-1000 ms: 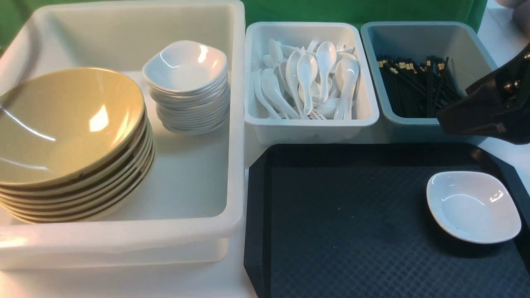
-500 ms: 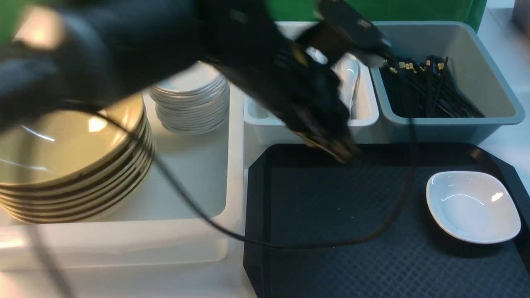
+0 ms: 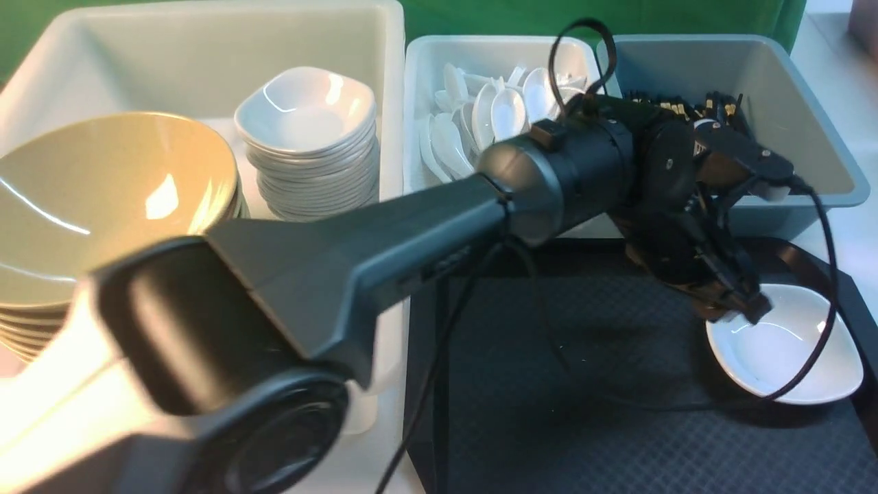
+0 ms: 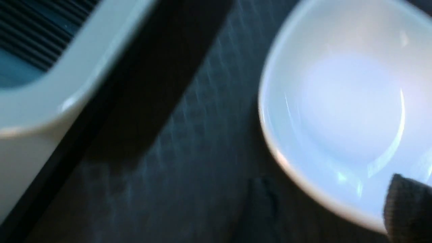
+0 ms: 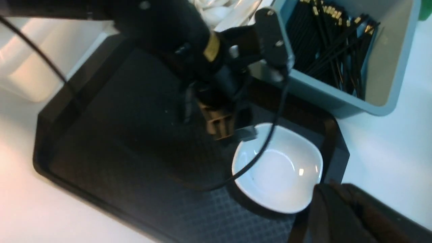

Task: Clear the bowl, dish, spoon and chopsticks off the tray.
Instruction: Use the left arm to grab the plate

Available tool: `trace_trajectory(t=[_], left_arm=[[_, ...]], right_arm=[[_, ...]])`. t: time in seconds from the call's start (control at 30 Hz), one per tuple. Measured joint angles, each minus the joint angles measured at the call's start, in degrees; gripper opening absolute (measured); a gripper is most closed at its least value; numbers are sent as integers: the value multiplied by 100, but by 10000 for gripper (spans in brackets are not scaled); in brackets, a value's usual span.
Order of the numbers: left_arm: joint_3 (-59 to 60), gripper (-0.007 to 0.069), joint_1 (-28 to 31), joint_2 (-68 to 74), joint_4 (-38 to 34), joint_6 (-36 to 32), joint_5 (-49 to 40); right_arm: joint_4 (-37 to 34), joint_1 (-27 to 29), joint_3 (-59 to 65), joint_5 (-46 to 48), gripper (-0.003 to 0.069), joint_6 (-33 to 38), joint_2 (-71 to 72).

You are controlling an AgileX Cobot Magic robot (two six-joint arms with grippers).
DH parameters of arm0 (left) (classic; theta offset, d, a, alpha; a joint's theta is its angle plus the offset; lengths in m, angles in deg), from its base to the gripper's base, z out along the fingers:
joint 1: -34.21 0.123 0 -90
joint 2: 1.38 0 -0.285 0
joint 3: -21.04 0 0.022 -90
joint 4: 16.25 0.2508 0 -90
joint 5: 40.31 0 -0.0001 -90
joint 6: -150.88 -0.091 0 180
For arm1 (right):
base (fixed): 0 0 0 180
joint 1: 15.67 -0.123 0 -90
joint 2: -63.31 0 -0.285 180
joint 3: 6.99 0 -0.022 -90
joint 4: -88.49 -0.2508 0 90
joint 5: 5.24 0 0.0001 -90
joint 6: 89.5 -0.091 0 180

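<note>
The left gripper (image 3: 735,312) hangs tilted over the dish (image 3: 789,353) with its jaws apart, set astride the rim nearest its own arm. In the left wrist view one finger (image 4: 405,206) shows over the white hollow and the other is a dim shape outside the rim, so nothing is gripped yet. That straddle looks chosen because the dish is shallow and glossy, with only a thin lip to pinch. The dish lies flat on the tray (image 3: 583,398), directly beneath and just beyond the fingertips, close to the tray's raised edge on the side away from the arm. The arm stretches diagonally across the whole scene, I judge so that it can carry the dish back to the stack of dishes (image 3: 309,137) in the white tub (image 3: 206,41). That stack sits well behind the gripper along its own arm, beside the stacked bowls (image 3: 103,192). Just behind the gripper stands the grey-blue bin (image 3: 809,75) of chopsticks (image 5: 330,44), with the spoon tub (image 3: 425,68) next to it. The right gripper (image 5: 324,199) waits closed and empty, apart from the dish on the side opposite the left gripper, likely to leave room. No bowl, spoon or loose chopsticks show on the bare tray, though the arm hides part of it, so the dish seems the last item. The slick lip could slip under a weak pinch.
</note>
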Motion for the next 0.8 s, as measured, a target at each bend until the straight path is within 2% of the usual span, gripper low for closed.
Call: trace_trajectory(t=[0.1,0.27,0.33,0.37,0.4,0.43,0.5,0.6,0.8], left_arm=[[-310,482,0,342,-211,53,38],[-586,481,0,866,-486,-13,167],[-631,443,0,956,-565,-46,280],[-667,347,0,974,-613,-46,299],[-667,320,0,974,-611,-46,306],[-667,226,0,974,-611,-46,306],[-691,94,0,967,-738,-27,345],[-817,34,0,846,-781,-61,152],[-1397,2,259,153,-255,-258,-1170]], right_arm=[[74,0,121,0,34,0,-5],[239,0,347,-2,34,0,-5],[268,0,410,-2,34,0,-11],[267,0,435,-8,34,0,-15],[267,0,435,-8,34,0,-15],[267,0,435,-8,34,0,-15],[267,0,435,-8,34,0,-15],[267,0,435,-8,34,0,-15],[133,0,457,-449,34,-18,-33]])
